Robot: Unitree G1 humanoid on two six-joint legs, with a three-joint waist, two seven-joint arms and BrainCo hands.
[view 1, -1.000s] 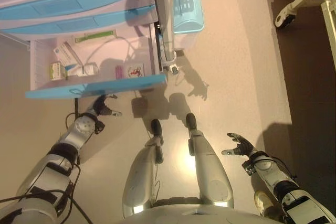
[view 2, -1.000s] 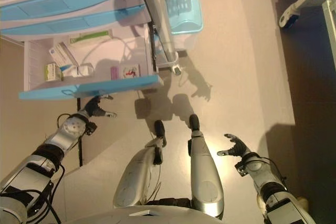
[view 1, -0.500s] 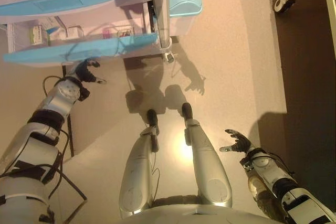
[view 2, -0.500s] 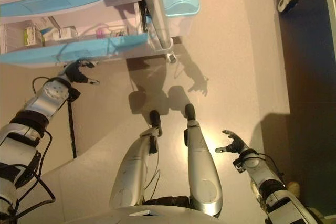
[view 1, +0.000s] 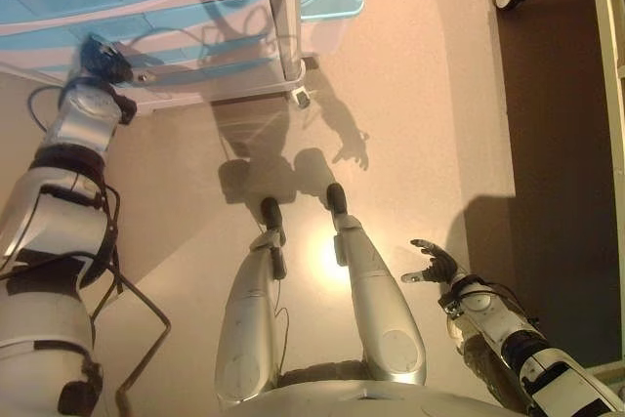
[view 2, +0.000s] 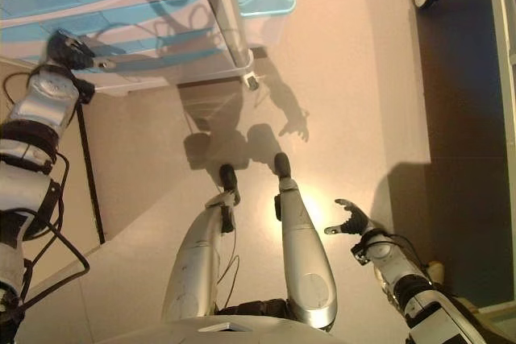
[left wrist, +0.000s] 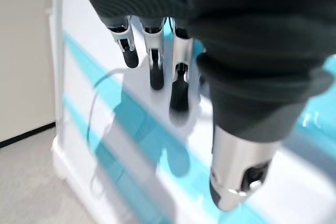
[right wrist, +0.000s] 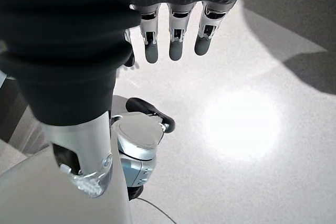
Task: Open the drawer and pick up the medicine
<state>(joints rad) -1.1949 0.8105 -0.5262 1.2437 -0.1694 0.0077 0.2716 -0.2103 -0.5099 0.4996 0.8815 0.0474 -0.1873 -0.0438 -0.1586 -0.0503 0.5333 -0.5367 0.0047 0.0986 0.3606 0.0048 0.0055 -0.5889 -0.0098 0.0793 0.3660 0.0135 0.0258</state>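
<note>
Left robot hand [left wrist: 173, 72] fingers straight at drawer unit [view 1: 186, 17] front, right robot hand [view 1: 435, 266] relaxed, empty

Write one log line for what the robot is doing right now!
left hand: open, fingers straight at blue drawer front | drawers: all look closed | medicine: not visible | right hand: open, idle over floor

From my feed: left arm [view 1: 59, 212] and right arm [view 1: 518, 344] are silver-grey shells, broken up by black bands at the joints. Left hand [view 1: 101, 58] and right hand [view 1: 435, 263] match: a dark ribbed cover [left wrist: 252, 51] over back and wrist, slim silver fingers [left wrist: 179, 85] with dark rounded tips. The thumb [left wrist: 239, 166] is a thicker silver cylinder with dark recesses near its end.
</note>
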